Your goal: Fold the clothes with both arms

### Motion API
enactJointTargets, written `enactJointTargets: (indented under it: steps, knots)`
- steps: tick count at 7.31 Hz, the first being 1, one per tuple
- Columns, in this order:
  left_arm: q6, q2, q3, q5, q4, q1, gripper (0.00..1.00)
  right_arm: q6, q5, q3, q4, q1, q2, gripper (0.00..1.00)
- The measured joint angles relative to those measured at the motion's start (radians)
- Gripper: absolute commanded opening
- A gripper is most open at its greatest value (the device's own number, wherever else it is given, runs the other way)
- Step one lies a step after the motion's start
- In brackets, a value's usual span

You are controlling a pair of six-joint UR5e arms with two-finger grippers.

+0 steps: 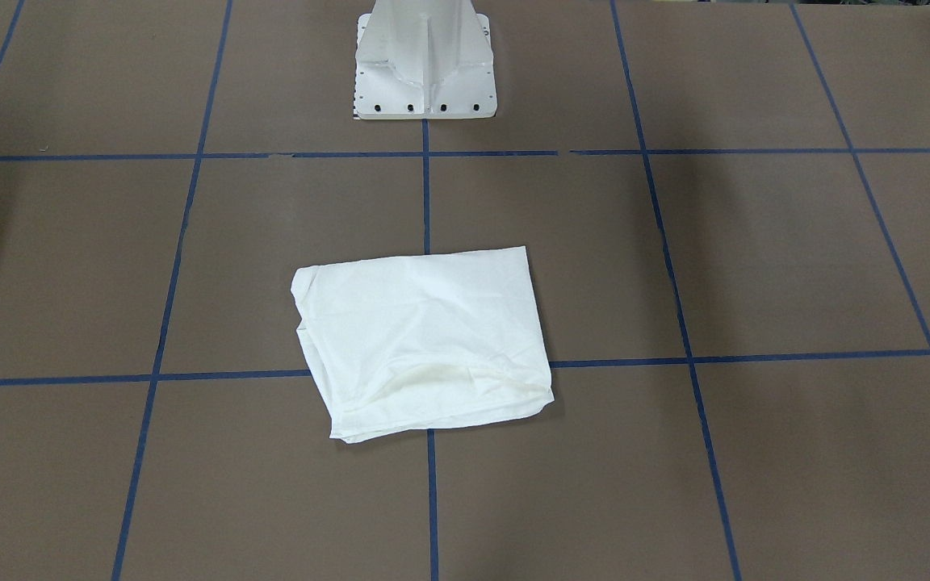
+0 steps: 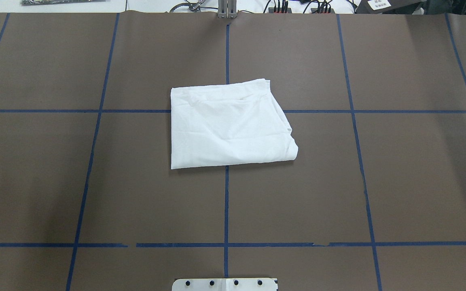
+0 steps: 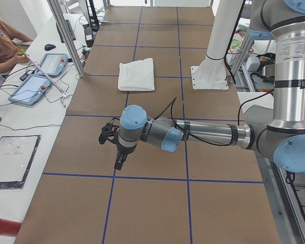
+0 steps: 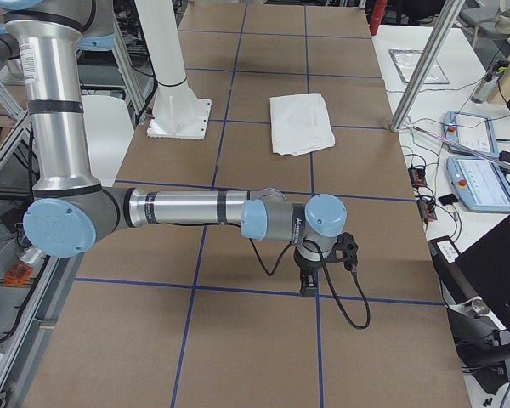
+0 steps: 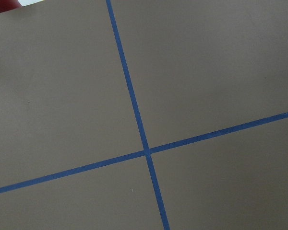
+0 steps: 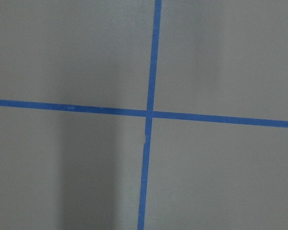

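T-shirt [image 2: 229, 125] is lying folded into a compact white packet at the middle of the brown table [image 2: 399, 182], and it is sitting right across the spot where the centre blue tape line [image 2: 226, 202] meets a cross line. From overhead, its edge on the robot's left is running straight, while the near corner on the robot's right is bulging into a soft rounded fold. The front-facing camera is showing the same packet [image 1: 425, 343] with layered edges peeking out along the side away from the white pedestal [image 1: 425, 60], which is standing well apart from the cloth.

Over to the side views: the left arm [image 3: 208, 134] is reaching out level above the table, its left gripper [image 3: 120, 161] pointing down near a tape line, well apart from the shirt [image 3: 137, 74] farther along. Whether its fingers are spread or pressed together, I cannot tell from here. The right arm [image 4: 187, 208] is mirroring that pose at the other end, the right gripper [image 4: 308, 285] hanging down just above the table, again far from the shirt [image 4: 301, 123], and its fingers are likewise impossible to judge.

Both wrist cameras are looking at bare brown surface and a tape crossing [image 5: 146, 152] [image 6: 149, 113]. An operator [image 3: 5, 40] is sitting at the side bench beside two tablets [image 3: 33, 87].
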Motion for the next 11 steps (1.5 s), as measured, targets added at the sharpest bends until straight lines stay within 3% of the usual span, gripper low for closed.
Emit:
enactJointTargets:
  steps: [4,11]
  knots:
    - [-0.003,-0.007,-0.042,-0.001,0.008,-0.002,1.00,-0.002,0.015,0.012,0.001,-0.015,0.003,1.00]
    - [-0.001,0.018,-0.111,-0.010,-0.005,0.000,1.00,-0.001,0.015,0.147,0.001,-0.015,-0.072,1.00]
